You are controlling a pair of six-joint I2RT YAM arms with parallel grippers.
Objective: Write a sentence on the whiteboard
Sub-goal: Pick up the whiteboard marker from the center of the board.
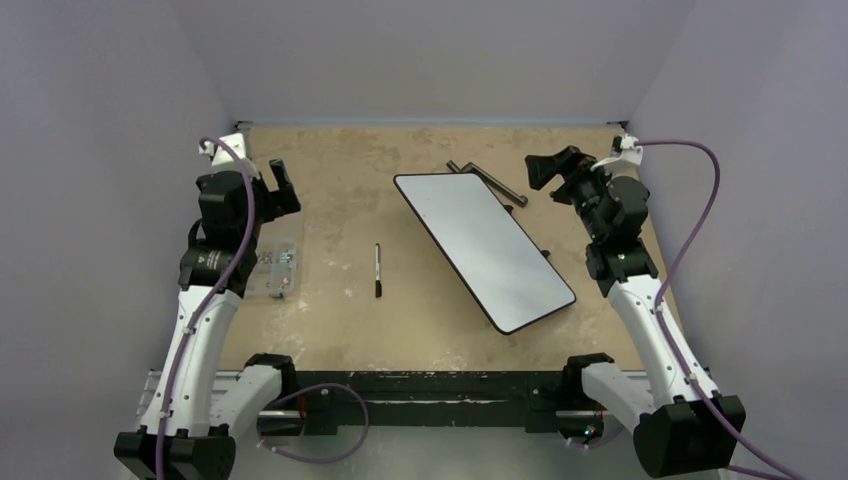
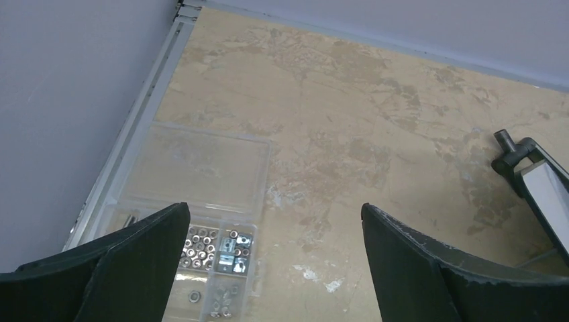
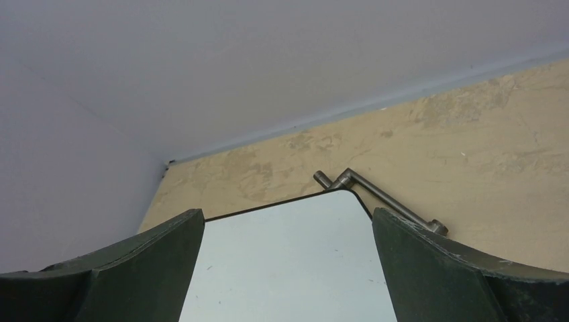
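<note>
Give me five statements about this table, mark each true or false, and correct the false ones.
1. The whiteboard carries no writing. True.
2. The left gripper holds the marker pen. False: the left gripper stands open and empty; the marker pen lies on the table, left of the whiteboard.
3. The right gripper is open. True.
4. The clear parts box sits right of the whiteboard. False: it lies near the table's left edge.
5. A metal T-handle tool lies by the whiteboard's far corner. True.
</note>
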